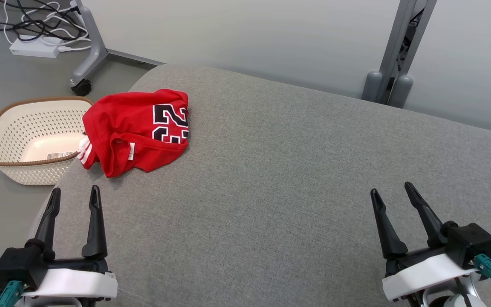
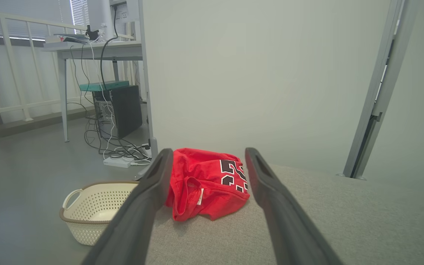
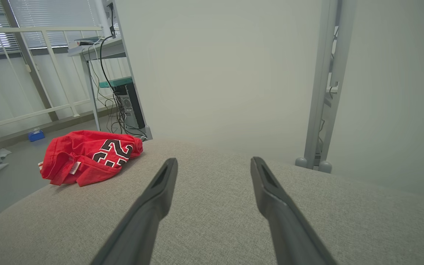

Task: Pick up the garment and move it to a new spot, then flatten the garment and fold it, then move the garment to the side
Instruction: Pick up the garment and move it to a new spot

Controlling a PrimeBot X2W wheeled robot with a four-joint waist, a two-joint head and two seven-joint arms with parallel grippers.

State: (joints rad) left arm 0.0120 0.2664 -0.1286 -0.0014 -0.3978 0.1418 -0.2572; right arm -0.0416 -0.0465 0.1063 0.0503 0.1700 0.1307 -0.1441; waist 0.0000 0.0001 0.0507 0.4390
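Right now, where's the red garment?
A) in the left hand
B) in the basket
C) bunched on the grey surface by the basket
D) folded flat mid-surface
C: the red garment lies bunched on the grey surface at its left edge, the basket alongside.

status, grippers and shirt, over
Left gripper open, empty. Right gripper open, empty. Crumpled red jersey with black numbers at far-left corner of grey padded table. Nothing blocking.

Steep down onto the red jersey (image 1: 139,130) from the head; low toward it from both wrists, left closer.
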